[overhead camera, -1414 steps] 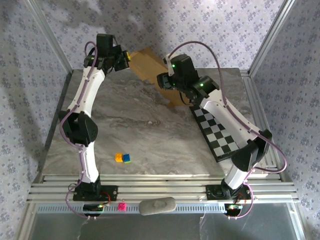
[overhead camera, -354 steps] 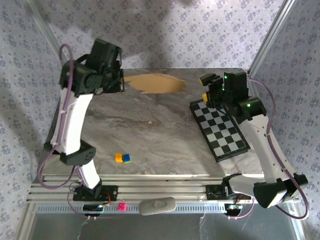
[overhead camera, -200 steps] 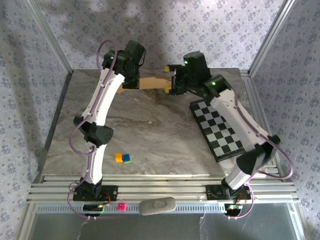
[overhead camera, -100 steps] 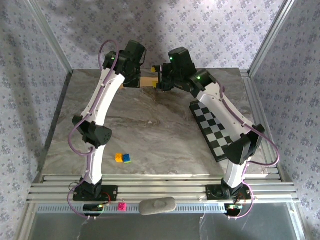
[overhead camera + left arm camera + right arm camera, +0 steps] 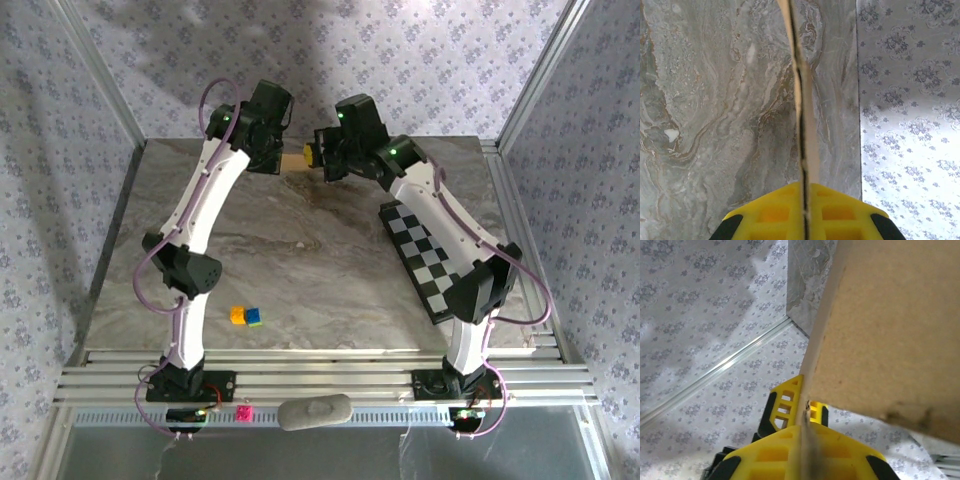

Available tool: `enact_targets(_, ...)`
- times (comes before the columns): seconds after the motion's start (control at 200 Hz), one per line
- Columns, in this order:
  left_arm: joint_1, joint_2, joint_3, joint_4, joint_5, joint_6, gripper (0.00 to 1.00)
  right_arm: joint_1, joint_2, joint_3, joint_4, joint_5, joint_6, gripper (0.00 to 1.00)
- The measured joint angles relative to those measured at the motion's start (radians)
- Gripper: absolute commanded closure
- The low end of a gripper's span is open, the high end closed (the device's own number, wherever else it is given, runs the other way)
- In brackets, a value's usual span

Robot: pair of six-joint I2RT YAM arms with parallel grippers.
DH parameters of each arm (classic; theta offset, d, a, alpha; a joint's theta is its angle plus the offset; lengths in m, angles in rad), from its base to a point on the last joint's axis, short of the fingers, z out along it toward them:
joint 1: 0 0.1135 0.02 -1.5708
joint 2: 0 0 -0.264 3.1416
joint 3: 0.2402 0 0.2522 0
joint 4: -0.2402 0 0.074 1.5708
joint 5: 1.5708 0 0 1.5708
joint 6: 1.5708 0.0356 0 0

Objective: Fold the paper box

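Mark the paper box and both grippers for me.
paper box (image 5: 890, 325): right wrist view, flat tan face.
left gripper (image 5: 803, 192): left wrist view, between yellow fingertips.
right gripper (image 5: 804, 426): right wrist view, between yellow fingertips.

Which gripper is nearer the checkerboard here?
Right. The right gripper, shut on the paper box, sits just beyond the far left corner of the checkerboard. The left gripper grips the box's other end, farther left of the board.

Tan paper box (image 5: 293, 158), thin cardboard (edge-on), at far end of table (image 5: 300, 250)
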Motion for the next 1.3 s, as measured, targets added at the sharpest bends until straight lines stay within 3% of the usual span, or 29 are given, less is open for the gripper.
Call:
enact_targets(0.045, 0.000, -0.021, -0.039, 0.031, -0.005, 0.016, 0.91, -0.003, 0.001, 0.000, 0.000, -0.004, -0.006, 1.00)
enact_targets(0.175, 0.002, -0.129, -0.215, 0.178, -0.003, 0.111, 0.31, -0.021, 0.001, 0.000, 0.011, -0.012, -0.045, 1.00)
enact_targets(0.25, 0.009, -0.223, -0.337, 0.277, -0.005, 0.180, 0.20, -0.046, 0.000, -0.003, 0.021, -0.021, -0.078, 1.00)
enact_targets(0.55, 0.173, -0.629, -0.638, 0.529, -0.098, 0.536, 0.15, -0.126, -0.129, -0.214, 0.121, -0.181, -0.260, 1.00)
enact_targets(0.755, 0.277, -0.754, -0.743, 0.578, -0.109, 0.692, 0.16, -0.175, -0.338, -0.380, 0.076, -0.357, -0.354, 1.00)
enact_targets(0.925, 0.307, -0.764, -0.836, 0.572, -0.109, 0.745, 0.16, -0.251, -0.547, -0.417, -0.045, -0.463, -0.295, 1.00)
enact_targets(1.064, 0.321, -0.764, -0.855, 0.554, -0.105, 0.755, 0.16, -0.261, -0.690, -0.514, -0.056, -0.514, -0.111, 1.00)
enact_targets(1.189, 0.327, -0.764, -0.859, 0.554, -0.094, 0.750, 0.16, -0.280, -0.646, -0.537, -0.058, -0.552, -0.071, 1.00)
enact_targets(1.299, 0.329, -0.763, -0.871, 0.548, -0.082, 0.743, 0.17, -0.307, -0.425, -0.513, -0.010, -0.557, -0.102, 1.00)
